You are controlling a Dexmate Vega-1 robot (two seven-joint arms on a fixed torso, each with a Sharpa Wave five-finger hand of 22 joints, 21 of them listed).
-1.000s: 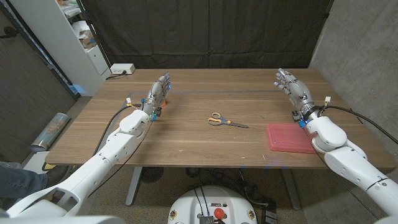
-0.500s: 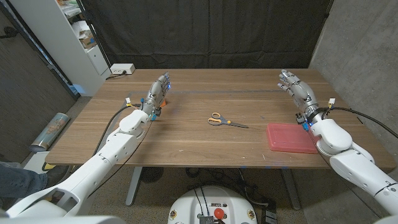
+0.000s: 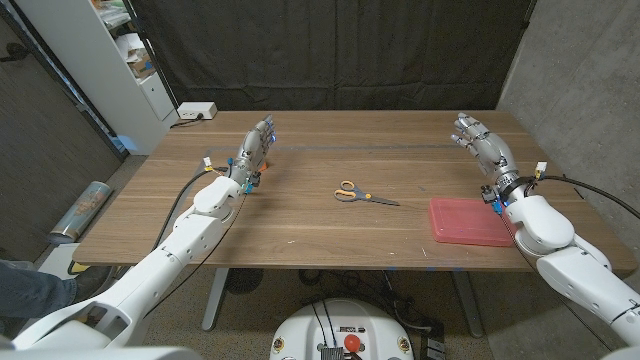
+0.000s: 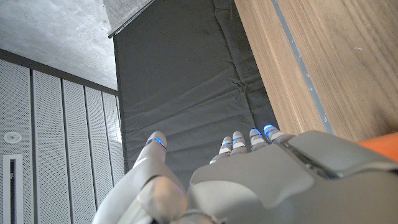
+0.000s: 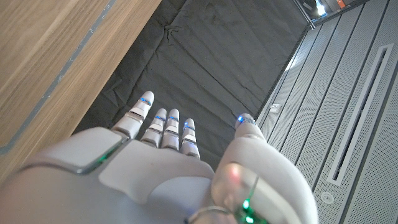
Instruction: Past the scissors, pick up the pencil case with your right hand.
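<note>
Right robot hand (image 3: 480, 143) is raised over the far right part of the desk (image 3: 300, 215), fingers spread and holding nothing, well apart from the red pencil case (image 3: 468, 221) lying flat near the front right edge beside its forearm. Left robot hand (image 3: 254, 150) is likewise spread and empty at far left. Scissors (image 3: 364, 195) lie mid-desk, left of the pencil case.

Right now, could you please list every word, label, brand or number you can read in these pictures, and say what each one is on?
No text can be read anywhere.
Pencil case: plain pink, no visible label.
Scissors: too small to show any brand.
White box at the table's far edge: no readable marking.
Shelf items: blurred, unreadable.
</note>
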